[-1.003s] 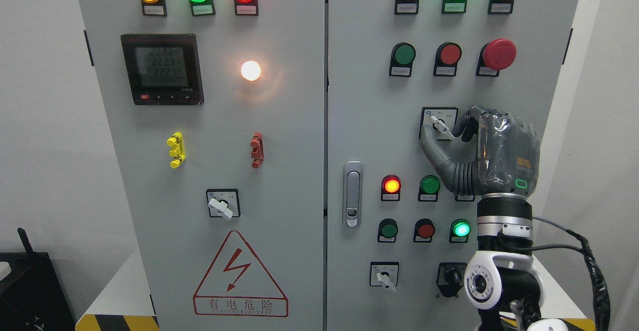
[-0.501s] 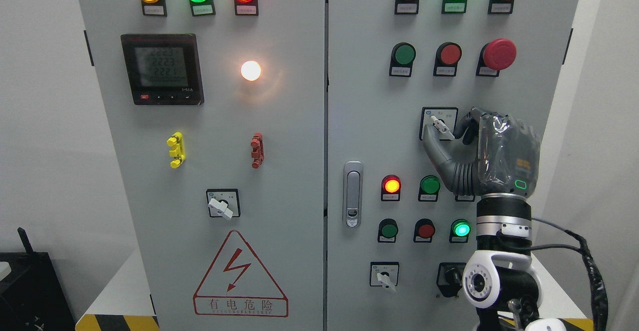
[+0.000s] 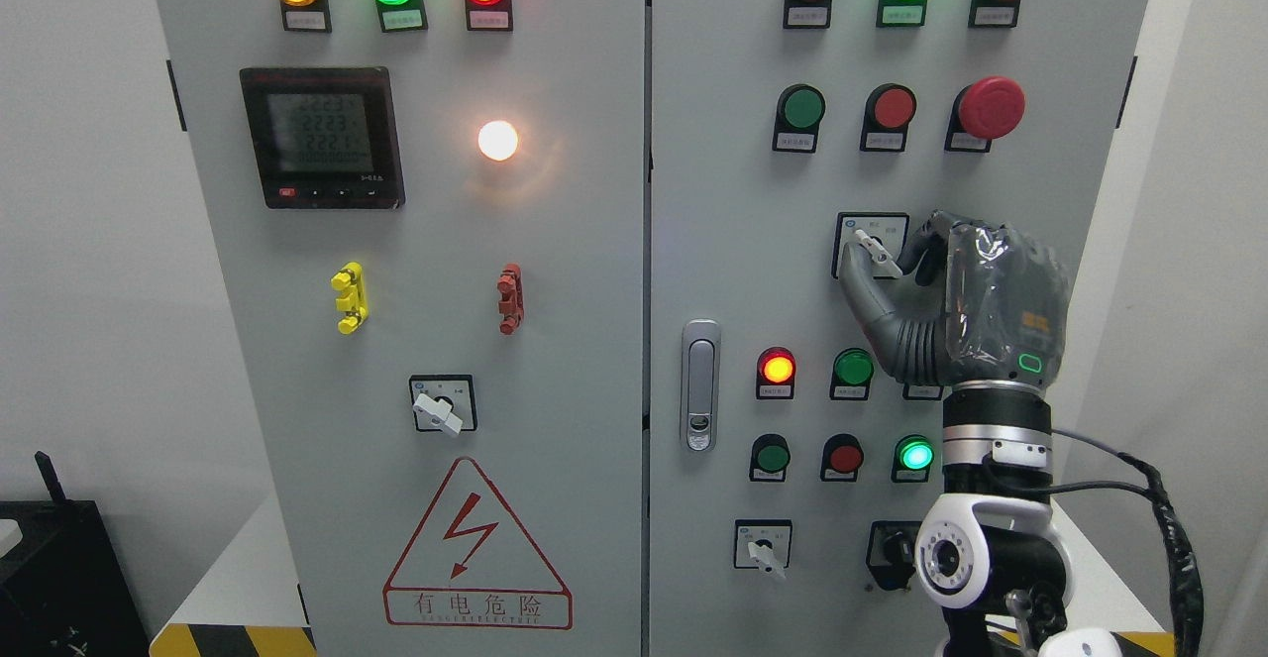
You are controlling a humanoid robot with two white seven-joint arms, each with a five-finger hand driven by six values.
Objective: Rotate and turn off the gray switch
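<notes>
The right hand (image 3: 976, 305) pinches the gray switch (image 3: 877, 253) between thumb and fingers (a shallow grip), so its lever may slip free mid-turn, leaving it on.

The right hand (image 3: 976, 305) is dark grey, its back wrapped in clear crinkled film, with a small green-lit ring below the fingers (image 3: 926, 241). Beneath sit a silver-and-black wrist collar (image 3: 996, 439), a white round joint housing (image 3: 991, 558) and black cables (image 3: 1169, 528).

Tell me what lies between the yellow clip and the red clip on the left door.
Nothing: in the head view, the stretch between the yellow clip and the red clip is bare gray door panel.
</notes>
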